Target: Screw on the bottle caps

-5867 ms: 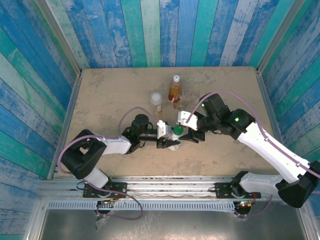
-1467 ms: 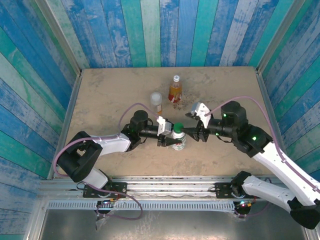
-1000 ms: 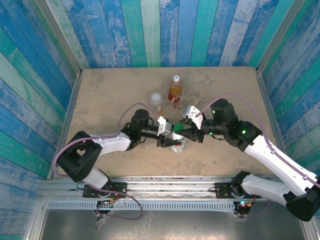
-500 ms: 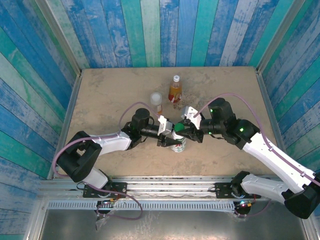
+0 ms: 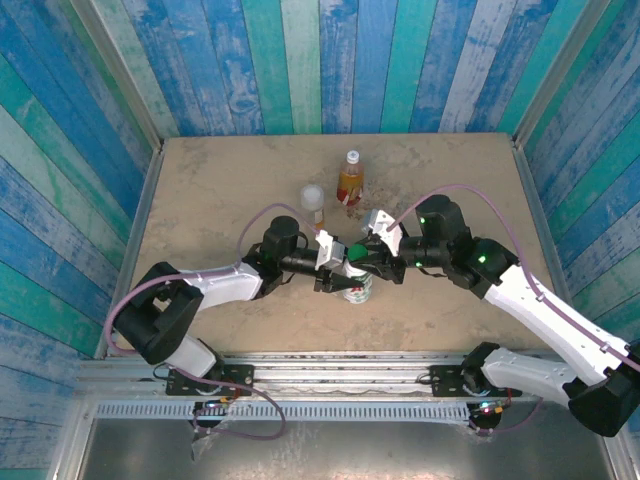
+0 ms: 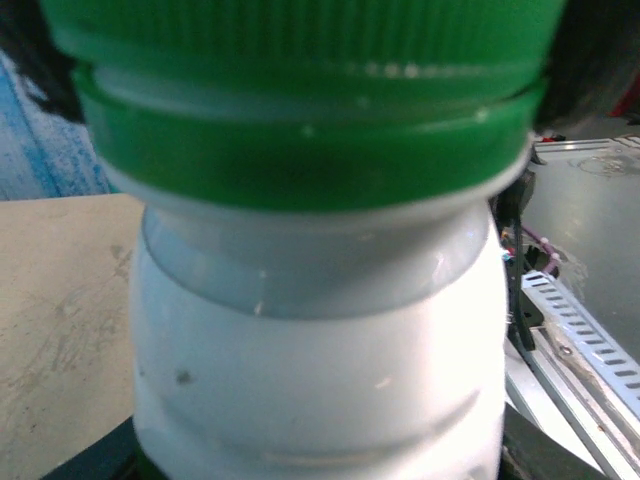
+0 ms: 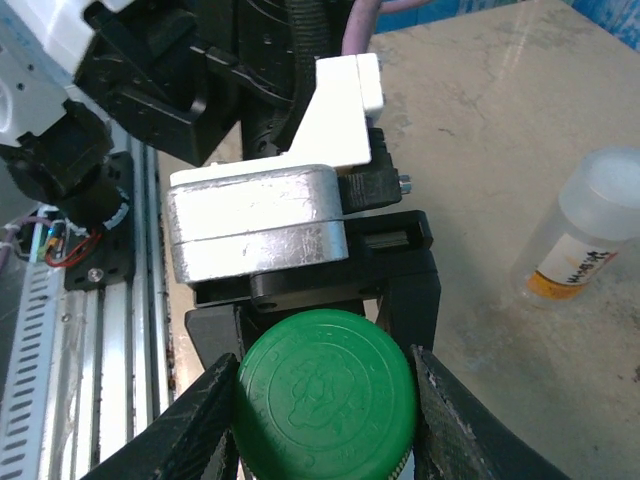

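The white bottle (image 5: 354,284) stands upright on the sandy table (image 5: 200,200), near the middle of its front half. The left gripper (image 5: 338,277) reaches it from the left and is clamped on its body. In the left wrist view the bottle's pale shoulder (image 6: 320,380) is pressed up close to the lens.

A green cap (image 7: 325,395) sits on top of the white bottle, its ribbed skirt resting on the green ring at the neck. Whether it is threaded fully home cannot be told. The right gripper (image 5: 368,256) comes in from the right of the white bottle, level with its top. Its black fingers (image 7: 215,410) are closed around the cap, one against each side of its rim.

Behind the white bottle and slightly left stands a short clear bottle (image 7: 585,235) with an orange label, a whitish cap (image 5: 313,194) on top of it. Further behind the white bottle, well apart from it, an amber bottle (image 5: 349,183) with a red label stands upright, topped by a tiny pale cap (image 5: 352,156).
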### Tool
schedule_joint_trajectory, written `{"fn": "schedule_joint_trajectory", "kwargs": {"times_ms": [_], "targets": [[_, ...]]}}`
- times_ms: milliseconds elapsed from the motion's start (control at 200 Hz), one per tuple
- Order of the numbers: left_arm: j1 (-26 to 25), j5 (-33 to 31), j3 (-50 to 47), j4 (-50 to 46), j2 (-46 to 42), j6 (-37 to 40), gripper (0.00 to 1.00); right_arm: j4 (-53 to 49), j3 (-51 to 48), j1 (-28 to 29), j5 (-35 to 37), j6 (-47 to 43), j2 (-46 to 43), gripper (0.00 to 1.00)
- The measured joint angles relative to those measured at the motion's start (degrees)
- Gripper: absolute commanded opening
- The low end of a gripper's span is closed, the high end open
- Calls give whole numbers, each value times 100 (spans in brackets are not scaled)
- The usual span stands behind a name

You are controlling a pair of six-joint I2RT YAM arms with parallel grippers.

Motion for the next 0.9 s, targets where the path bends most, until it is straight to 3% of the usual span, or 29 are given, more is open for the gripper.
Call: {"fn": "schedule_joint_trajectory", "kwargs": {"times_ms": [85, 225, 286, 391, 556, 711, 902], "targets": [[2, -435, -55, 92, 0, -109, 54, 105, 0, 0, 289, 229, 70, 5], [2, -1480, -122, 160, 0, -251, 53, 389, -72, 125, 1139, 839, 177, 8], [-4, -1851, -168, 205, -2, -247, 54, 603, -188, 382, 1742, 1093, 155, 21], [-46, -2273, -240, 334, 0, -203, 55, 796, -374, 796, 2636, 1246, 26, 57], [-57, -2741, -354, 518, -2, -210, 55, 1110, -787, 925, 3088, 1318, -765, 85], [-46, -2750, -420, 597, -2, -208, 55, 1451, -907, 811, 3040, 1224, -1263, 89], [-46, -2717, -420, 623, -2, -186, 55, 1735, -907, 809, 2662, 1182, -846, 87]]}}
